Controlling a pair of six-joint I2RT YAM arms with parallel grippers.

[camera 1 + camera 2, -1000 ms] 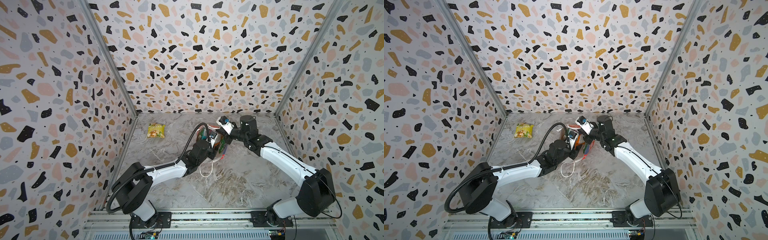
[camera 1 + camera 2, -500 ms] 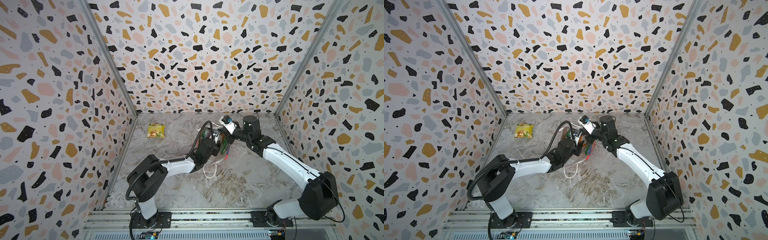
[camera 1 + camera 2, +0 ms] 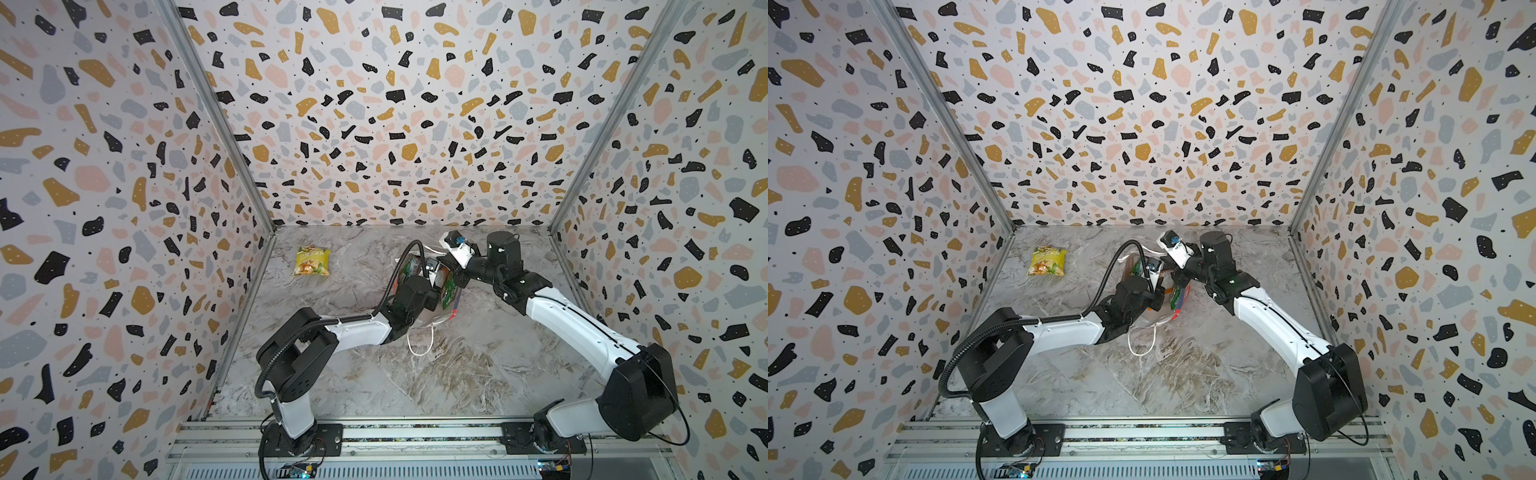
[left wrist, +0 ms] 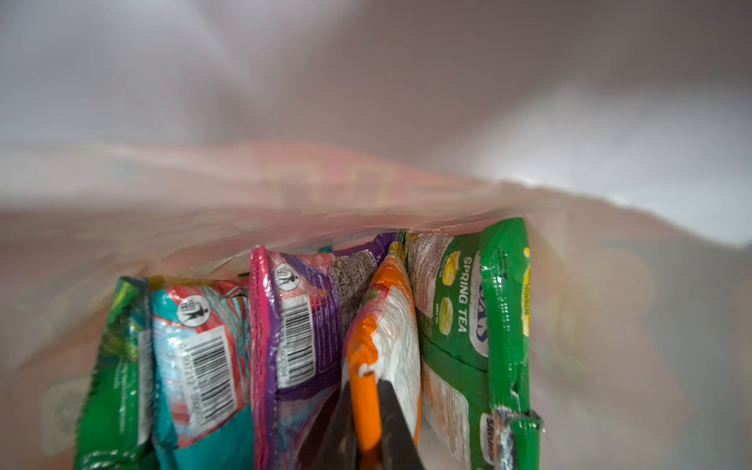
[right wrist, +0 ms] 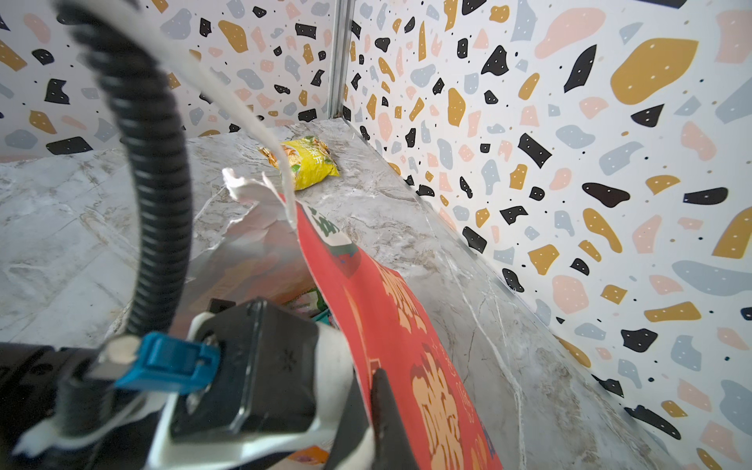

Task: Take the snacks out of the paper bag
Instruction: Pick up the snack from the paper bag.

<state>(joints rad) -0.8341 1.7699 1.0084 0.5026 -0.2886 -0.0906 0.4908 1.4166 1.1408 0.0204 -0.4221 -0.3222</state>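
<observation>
The red paper bag [image 3: 455, 305] [image 3: 1185, 293] stands mid-table with its mouth up. My left gripper [image 4: 366, 384] is down inside its white interior [image 4: 366, 183], shut on the top edge of an orange snack packet [image 4: 364, 337]. Beside that packet stand a purple packet [image 4: 309, 309], a teal one [image 4: 195, 350], a green one [image 4: 118, 366] and a green "SPRING TEA" packet [image 4: 480, 309]. My right gripper [image 5: 368, 386] is shut on the bag's red rim [image 5: 407, 325]. A yellow snack packet [image 3: 312, 262] [image 3: 1047, 262] [image 5: 305, 162] lies on the table at the far left.
The bag's white cord handle [image 3: 422, 340] trails on the marble tabletop [image 3: 478, 374] in front of it. Patterned walls close in the left, back and right sides. The left arm's black cable loop [image 3: 405, 257] arches over the bag's mouth.
My left gripper has gone deeper into the bag and shut on the orange packet. The left arm's elbow has swung. The right gripper has kept its hold on the rim.
</observation>
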